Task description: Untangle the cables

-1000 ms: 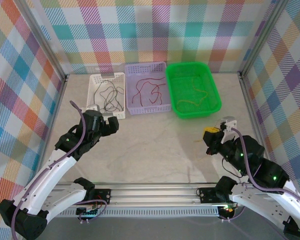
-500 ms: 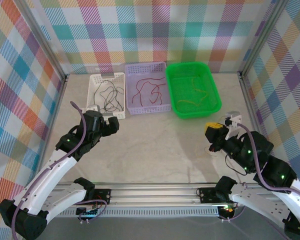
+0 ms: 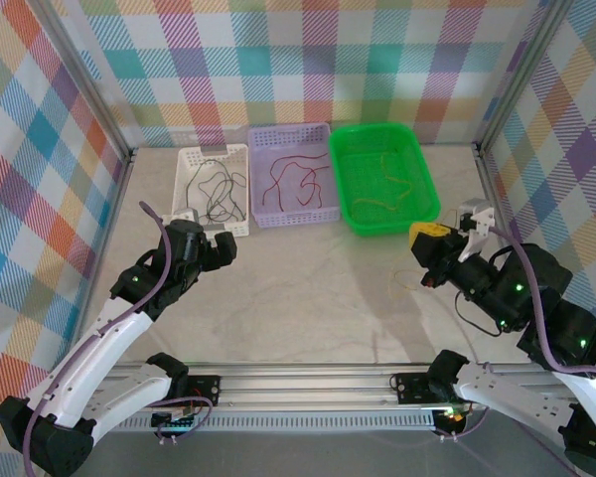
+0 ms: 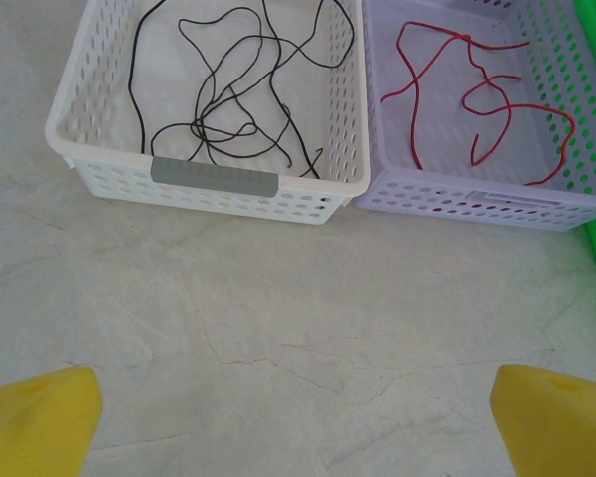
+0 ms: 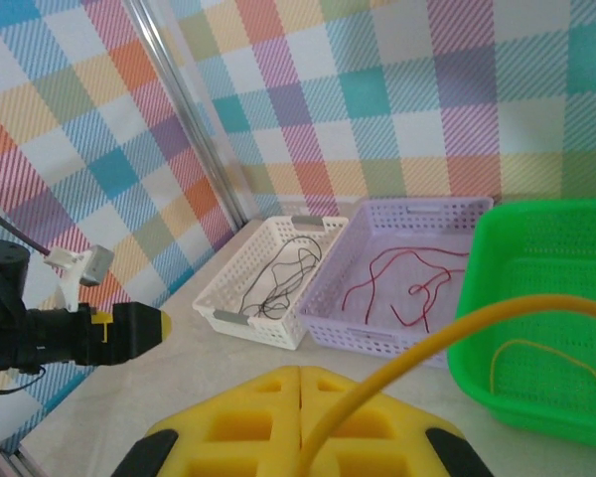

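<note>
Thin orange-yellow cable (image 5: 427, 343) hangs clamped in the right gripper (image 5: 300, 383) just beside the green plastic basket (image 3: 392, 227), apparently bound for its matching strands (image 3: 392, 189), while the left gripper (image 4: 298, 407) hovers well left of it, jaws apart.

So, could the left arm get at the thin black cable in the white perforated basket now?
Probably yes: the left gripper is open, bare tabletop lies between it and the white basket, whose open top exposes the black cable.
</note>
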